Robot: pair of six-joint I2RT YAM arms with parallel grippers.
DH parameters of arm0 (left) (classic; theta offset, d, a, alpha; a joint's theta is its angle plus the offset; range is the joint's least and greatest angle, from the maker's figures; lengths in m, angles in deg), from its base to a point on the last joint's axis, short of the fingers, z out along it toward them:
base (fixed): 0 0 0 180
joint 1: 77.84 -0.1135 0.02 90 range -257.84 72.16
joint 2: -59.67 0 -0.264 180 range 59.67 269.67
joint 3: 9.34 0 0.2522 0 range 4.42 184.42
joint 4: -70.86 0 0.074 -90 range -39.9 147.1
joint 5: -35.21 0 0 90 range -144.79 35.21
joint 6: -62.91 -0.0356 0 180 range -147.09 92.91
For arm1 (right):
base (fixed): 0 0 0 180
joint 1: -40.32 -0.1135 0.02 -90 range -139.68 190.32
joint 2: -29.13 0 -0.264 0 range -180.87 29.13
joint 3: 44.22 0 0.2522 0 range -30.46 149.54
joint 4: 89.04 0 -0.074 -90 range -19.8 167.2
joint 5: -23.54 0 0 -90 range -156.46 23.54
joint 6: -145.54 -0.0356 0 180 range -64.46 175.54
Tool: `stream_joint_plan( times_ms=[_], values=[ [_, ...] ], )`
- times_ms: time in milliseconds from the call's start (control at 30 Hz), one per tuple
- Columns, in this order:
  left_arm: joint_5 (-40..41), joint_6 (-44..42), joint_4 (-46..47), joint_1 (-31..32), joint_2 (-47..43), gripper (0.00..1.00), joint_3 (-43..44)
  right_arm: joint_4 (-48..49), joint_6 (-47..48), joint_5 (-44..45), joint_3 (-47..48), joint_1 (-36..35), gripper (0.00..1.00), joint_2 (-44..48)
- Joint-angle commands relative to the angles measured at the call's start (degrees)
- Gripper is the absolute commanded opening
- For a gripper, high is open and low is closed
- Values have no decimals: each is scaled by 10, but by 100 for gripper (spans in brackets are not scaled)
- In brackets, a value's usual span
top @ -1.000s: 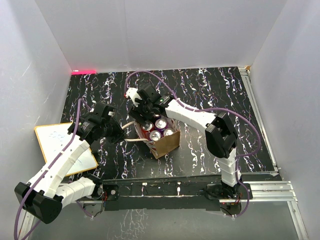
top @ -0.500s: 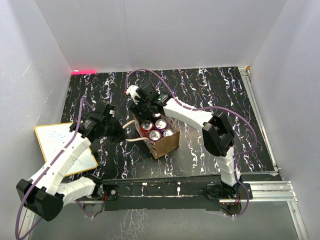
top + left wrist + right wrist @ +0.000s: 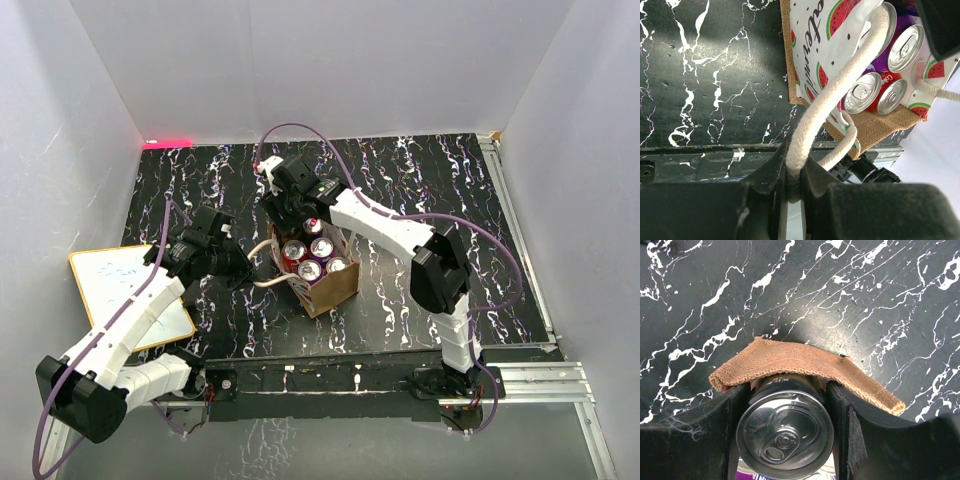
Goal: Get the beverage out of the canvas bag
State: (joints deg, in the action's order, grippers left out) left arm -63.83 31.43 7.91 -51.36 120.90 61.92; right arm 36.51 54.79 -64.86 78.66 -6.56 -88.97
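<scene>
Beverage can sits clamped in right tool, against canvas bag.

You see the canvas bag as coarse, rough-woven tan cloth, with a smooth printed lining. Its handle is twisted cream rope. The can has a shiny bare-metal top. The counter looks glossy black, veined white like marble. The fingers of the right end effector are matt black plastic.

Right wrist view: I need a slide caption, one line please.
Right tool clamped on a silver-topped can at the rim of the canvas bag, black marbled table beyond.
</scene>
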Motion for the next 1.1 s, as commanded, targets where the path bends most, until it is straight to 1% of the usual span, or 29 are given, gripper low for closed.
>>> stream_joint_plan(
  times_ms=[0, 167, 267, 467, 600, 633, 900, 967, 1067],
  values=[
    [-13, 1, 5, -3, -21, 0, -6, 12, -70, 39, 53, 2, 8, 76],
    [-10, 4, 1, -3, -34, 0, -8, -20, -129, 68, 68, 8, 8, 98],
    [-10, 7, 1, -3, -37, 0, -8, -33, -185, 49, 67, 26, 8, 116],
    [-16, 7, 5, -3, -33, 0, 1, -40, -315, -47, 39, 88, 8, 156],
    [-23, 6, 7, -3, -32, 0, 5, -28, -382, -127, 5, 133, 8, 177],
    [-24, 6, 6, -3, -32, 0, 5, -24, -395, -142, -5, 142, 8, 195],
    [-36, -3, 36, -3, -47, 0, -4, 28, -471, -276, -61, 222, 8, 252],
    [-36, -8, 41, -3, -44, 0, -3, 37, -473, -307, -62, 244, 8, 262],
    [-37, -23, 43, -3, -39, 0, 0, 38, -485, -330, -58, 280, 8, 275]
  ],
)
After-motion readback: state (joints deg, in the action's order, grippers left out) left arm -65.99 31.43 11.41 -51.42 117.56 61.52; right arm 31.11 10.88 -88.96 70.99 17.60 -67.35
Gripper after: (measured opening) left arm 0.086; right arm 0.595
